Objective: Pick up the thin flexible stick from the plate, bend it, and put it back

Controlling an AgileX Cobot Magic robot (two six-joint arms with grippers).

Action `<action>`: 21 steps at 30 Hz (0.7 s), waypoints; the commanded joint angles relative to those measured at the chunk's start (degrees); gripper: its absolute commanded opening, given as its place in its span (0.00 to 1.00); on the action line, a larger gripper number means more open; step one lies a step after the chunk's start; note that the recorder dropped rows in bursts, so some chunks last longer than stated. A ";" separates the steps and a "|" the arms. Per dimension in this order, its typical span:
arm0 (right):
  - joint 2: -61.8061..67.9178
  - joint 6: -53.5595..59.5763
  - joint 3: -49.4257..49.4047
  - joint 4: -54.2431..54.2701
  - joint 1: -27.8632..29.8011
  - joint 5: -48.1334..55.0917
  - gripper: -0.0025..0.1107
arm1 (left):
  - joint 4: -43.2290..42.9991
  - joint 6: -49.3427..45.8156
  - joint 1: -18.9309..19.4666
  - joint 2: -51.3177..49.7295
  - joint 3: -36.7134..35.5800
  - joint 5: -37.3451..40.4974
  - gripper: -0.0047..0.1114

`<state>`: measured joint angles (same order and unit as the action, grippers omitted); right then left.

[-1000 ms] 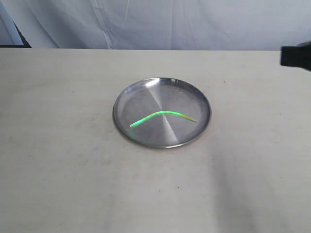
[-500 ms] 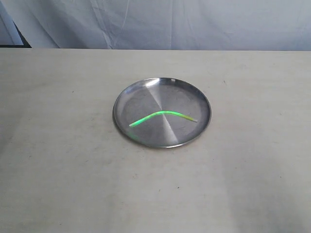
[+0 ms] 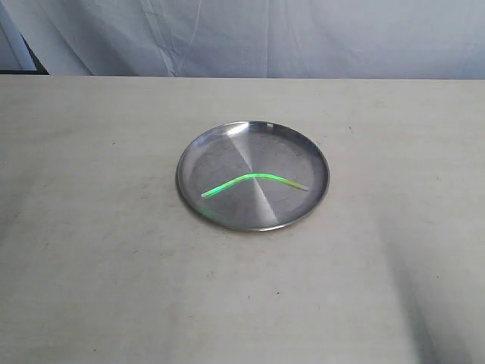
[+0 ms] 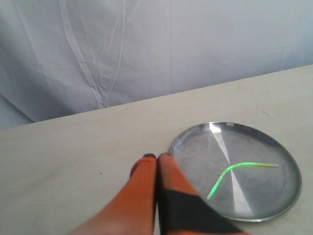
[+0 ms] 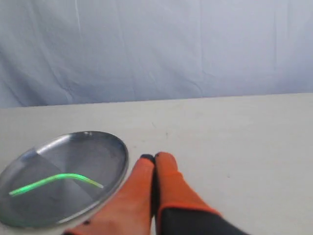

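Note:
The thin flexible stick (image 3: 254, 182) glows green and lies bent in a shallow arch inside the round steel plate (image 3: 227, 140) at the table's middle. Neither arm shows in the exterior view. In the left wrist view my left gripper (image 4: 156, 156) is shut with its orange fingers pressed together and nothing between them, beside the plate (image 4: 195, 147) rim; the stick (image 4: 237, 171) lies apart from it. In the right wrist view my right gripper (image 5: 154, 157) is likewise shut and empty, beside the plate (image 5: 105, 147), clear of the stick (image 5: 54, 180).
The plate rests on a pale beige table (image 3: 91, 250). A white cloth backdrop (image 3: 265, 34) hangs behind the table's far edge, with a dark object (image 3: 23, 57) at the far left corner.
A dark part of the right arm at the exterior view's right edge one second ago has left that view. The stick and plate have not moved.

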<state>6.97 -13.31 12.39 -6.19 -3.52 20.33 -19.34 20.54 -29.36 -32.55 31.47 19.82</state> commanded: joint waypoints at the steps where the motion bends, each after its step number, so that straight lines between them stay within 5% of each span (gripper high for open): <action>1: -4.47 6.08 -5.20 2.22 3.48 -0.36 0.02 | -0.19 -0.05 0.08 0.15 -0.14 -0.16 0.04; 7: -5.43 14.86 -9.43 4.55 3.52 0.01 0.02 | -0.19 -0.05 0.08 0.15 -0.14 -0.16 0.04; 21: -5.52 14.90 -12.39 4.82 3.52 -1.59 0.02 | -0.19 -0.08 0.08 0.15 -0.14 -0.16 0.04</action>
<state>1.83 1.40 0.17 -1.41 -0.29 19.82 -19.34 20.54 -29.36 -32.55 31.47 19.82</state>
